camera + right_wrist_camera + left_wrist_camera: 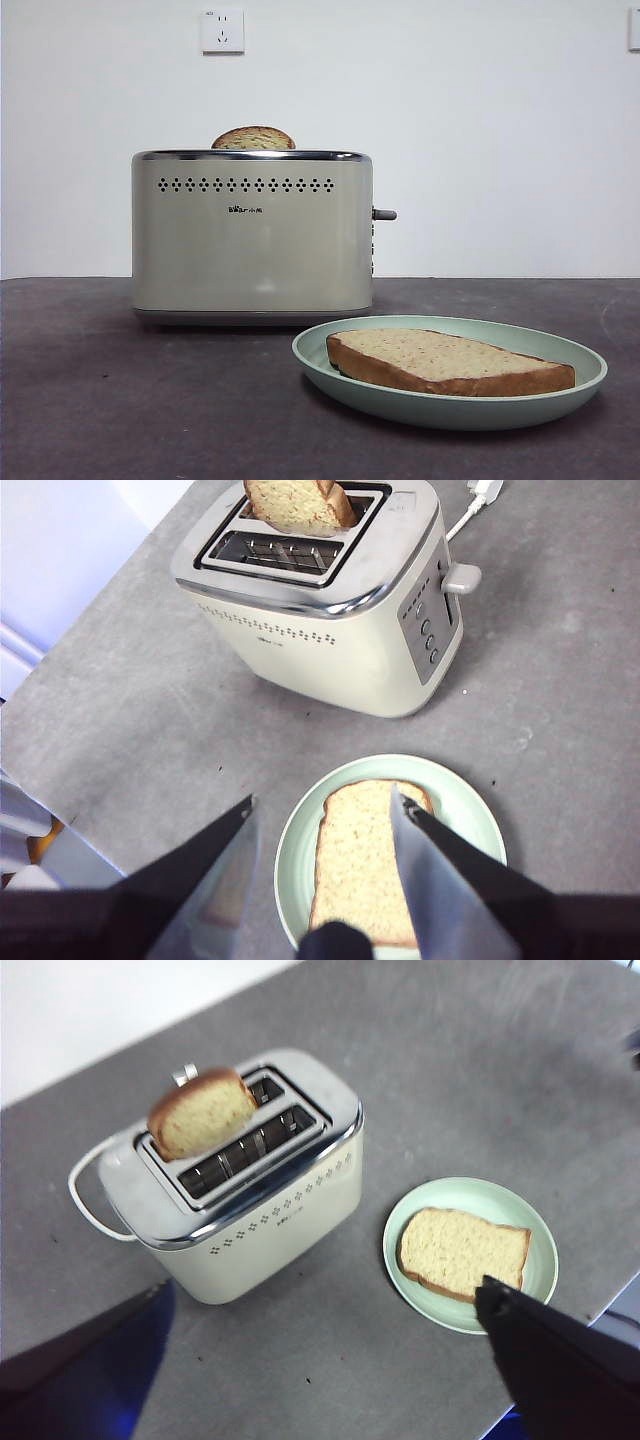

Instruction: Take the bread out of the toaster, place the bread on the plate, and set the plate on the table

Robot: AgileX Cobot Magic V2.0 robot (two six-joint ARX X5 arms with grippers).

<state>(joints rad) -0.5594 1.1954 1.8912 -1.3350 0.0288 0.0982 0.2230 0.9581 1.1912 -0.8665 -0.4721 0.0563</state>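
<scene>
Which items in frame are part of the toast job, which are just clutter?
Job:
- bread, lying flat on the plate
- plate, on the table
- toaster
- table

Not part of it:
- second slice, upright in a toaster slot
- wall socket
- toaster's white cord

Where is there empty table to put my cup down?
Bare table lies on the side of the toaster away from the plate, and in front of both. It is crowded where the plate, with the bread on it, sits close to the toaster's front corner.
</scene>
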